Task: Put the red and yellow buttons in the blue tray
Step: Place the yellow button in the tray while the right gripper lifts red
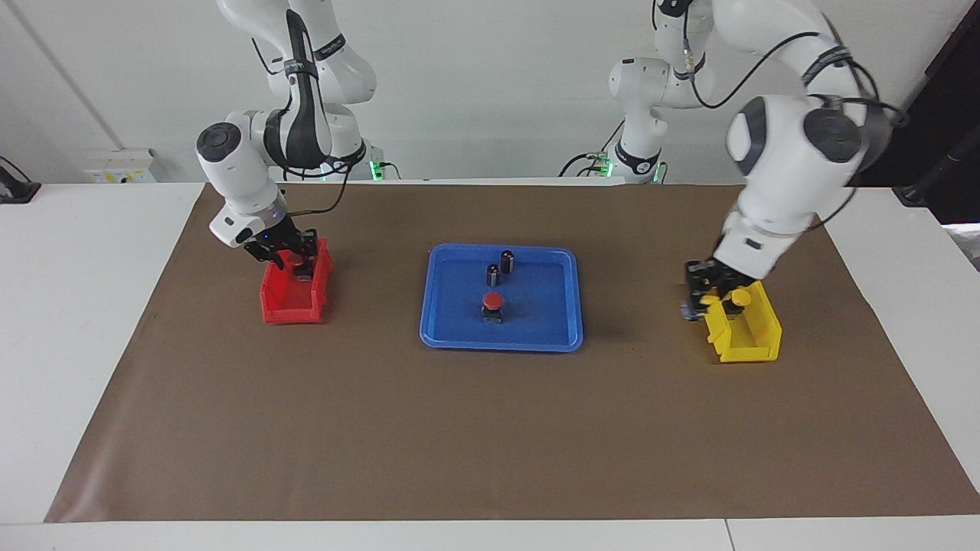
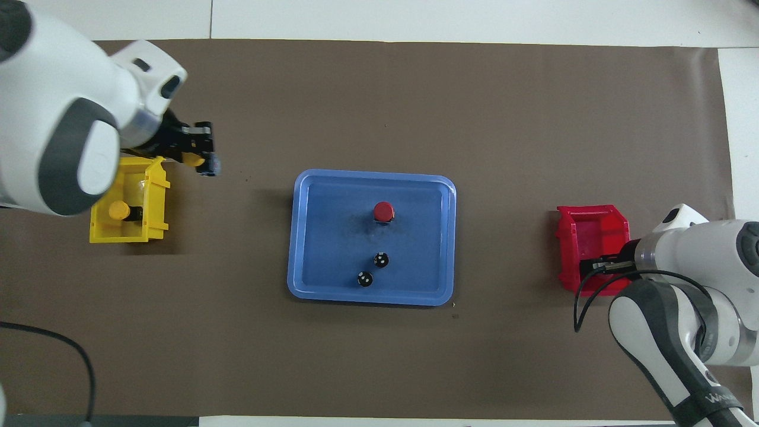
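Left gripper [image 1: 706, 300] clamps a yellow button [image 2: 193, 158] above the yellow bin [image 1: 754, 337], right gripper [image 1: 295, 260] still closing on a red button [image 1: 294, 261] in the red bin [image 1: 287, 306] — lift straight, clear the rims, carry to the blue tray [image 1: 452, 321], beside its seated red button [image 1: 493, 301].

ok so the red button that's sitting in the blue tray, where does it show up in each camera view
Facing view: the red button stands near the middle of the blue tray, lower in the picture than the two dark cylinders.
Overhead view: the red button stands near the tray's middle, higher in the picture than the cylinders.
Shared landmark: the cylinders, on the button's robot side.
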`<state>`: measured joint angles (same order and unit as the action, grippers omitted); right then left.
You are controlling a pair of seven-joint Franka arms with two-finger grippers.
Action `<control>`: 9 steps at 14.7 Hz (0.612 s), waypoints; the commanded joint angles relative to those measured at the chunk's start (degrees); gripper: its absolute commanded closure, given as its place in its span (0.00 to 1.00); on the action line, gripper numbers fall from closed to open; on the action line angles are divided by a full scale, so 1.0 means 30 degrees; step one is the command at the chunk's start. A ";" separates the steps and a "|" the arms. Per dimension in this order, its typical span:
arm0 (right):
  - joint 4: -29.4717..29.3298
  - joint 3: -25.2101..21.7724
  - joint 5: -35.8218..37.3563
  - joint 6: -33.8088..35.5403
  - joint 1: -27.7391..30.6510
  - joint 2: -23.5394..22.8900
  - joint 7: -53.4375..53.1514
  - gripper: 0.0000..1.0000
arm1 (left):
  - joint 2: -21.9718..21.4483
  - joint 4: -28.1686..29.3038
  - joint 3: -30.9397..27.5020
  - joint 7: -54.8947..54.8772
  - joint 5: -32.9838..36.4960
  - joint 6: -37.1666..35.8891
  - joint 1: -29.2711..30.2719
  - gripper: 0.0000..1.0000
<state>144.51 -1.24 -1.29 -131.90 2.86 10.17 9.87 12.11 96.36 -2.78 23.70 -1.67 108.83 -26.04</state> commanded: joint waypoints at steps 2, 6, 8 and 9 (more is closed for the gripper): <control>0.0492 0.0151 -0.0185 -0.0271 0.0247 0.0506 0.0696 0.55 | -0.0608 0.2156 -0.0335 0.1183 -0.1637 0.1956 -0.2216 0.99; 0.0492 0.0151 -0.0185 -0.0096 0.0247 0.0565 0.0637 0.74 | 0.0154 0.3676 -0.0335 0.2091 -0.1699 0.4938 -0.3946 0.99; -0.0585 0.0151 -0.0156 0.0777 0.0306 0.0245 0.0725 0.75 | 0.0825 0.3623 -0.0335 0.2179 -0.1786 0.5530 -0.4268 0.99; -0.1724 0.0122 -0.0127 0.2002 0.0335 -0.0164 0.0754 0.75 | 0.0886 0.3622 -0.0335 0.2295 -0.1990 0.5763 -0.4502 0.99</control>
<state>143.81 -1.24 -1.29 -130.79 2.86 10.27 10.02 14.30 106.58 -2.71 29.71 -6.15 123.69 -37.66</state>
